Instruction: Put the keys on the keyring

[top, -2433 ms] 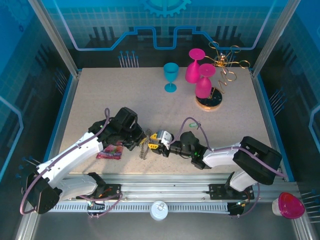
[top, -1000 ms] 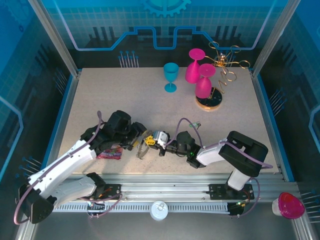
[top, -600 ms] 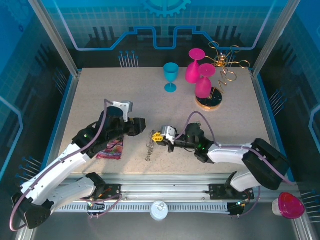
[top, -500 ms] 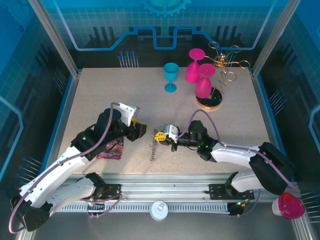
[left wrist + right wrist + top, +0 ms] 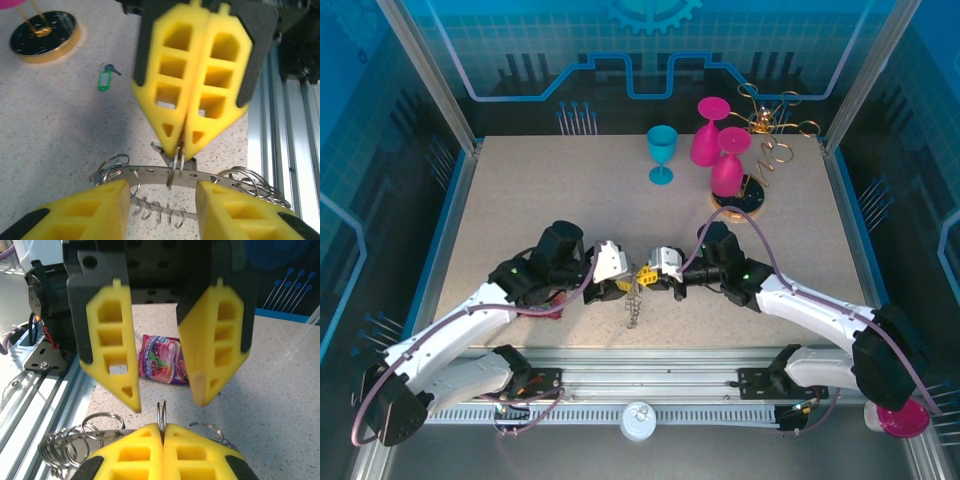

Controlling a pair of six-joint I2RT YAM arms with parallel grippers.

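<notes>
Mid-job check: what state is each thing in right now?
Right pincer: shut on a wire loop.
Keyring: hanging by that loop.
Left pincer: open, jaws apart.
Green key: lying on the table, off the ring.
Teal glass: upright.
Pink glasses: inverted on the gold stand.
Candy packet: lying flat.

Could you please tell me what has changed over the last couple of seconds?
The left gripper backed off to the upper left, then came back; its open fingers now straddle the keyring. The right gripper shifted the keyring slightly to the right as its arm swung outward. The right gripper has shut on one of the keyring's wire loops; the glasses and packet have not moved.
</notes>
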